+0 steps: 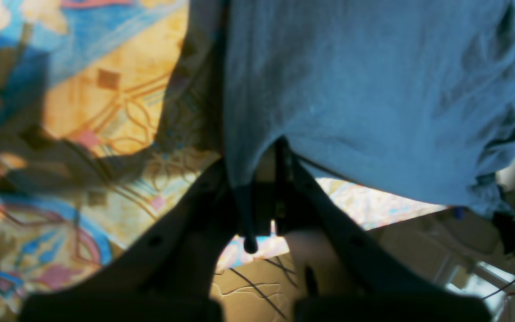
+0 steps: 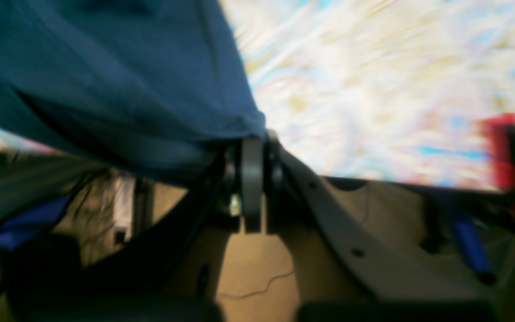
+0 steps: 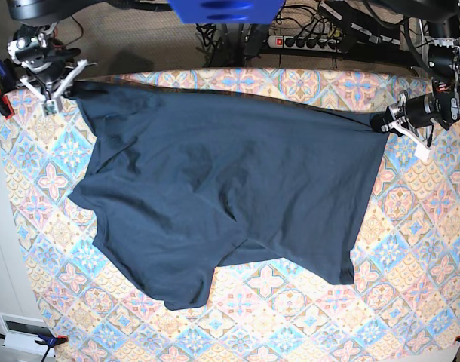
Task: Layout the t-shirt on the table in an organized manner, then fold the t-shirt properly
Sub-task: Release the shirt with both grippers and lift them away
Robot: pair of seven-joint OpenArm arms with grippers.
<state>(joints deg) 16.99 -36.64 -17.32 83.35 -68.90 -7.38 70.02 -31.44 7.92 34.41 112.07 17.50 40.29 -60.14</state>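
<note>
1. Left wrist view: the left tool (image 1: 266, 197) is clamped on an edge of the navy t-shirt (image 1: 373, 98), which hangs above the patterned surface (image 1: 83, 112).
2. Right wrist view (blurred): the right tool (image 2: 253, 179) is clamped on a corner of the t-shirt (image 2: 105, 76).
3. Base view: the t-shirt (image 3: 230, 196) is stretched between both tools, right tool (image 3: 53, 94) and left tool (image 3: 392, 121), and spreads rumpled over the surface (image 3: 411, 249); a power strip (image 3: 309, 41) lies beyond its far edge.
</note>
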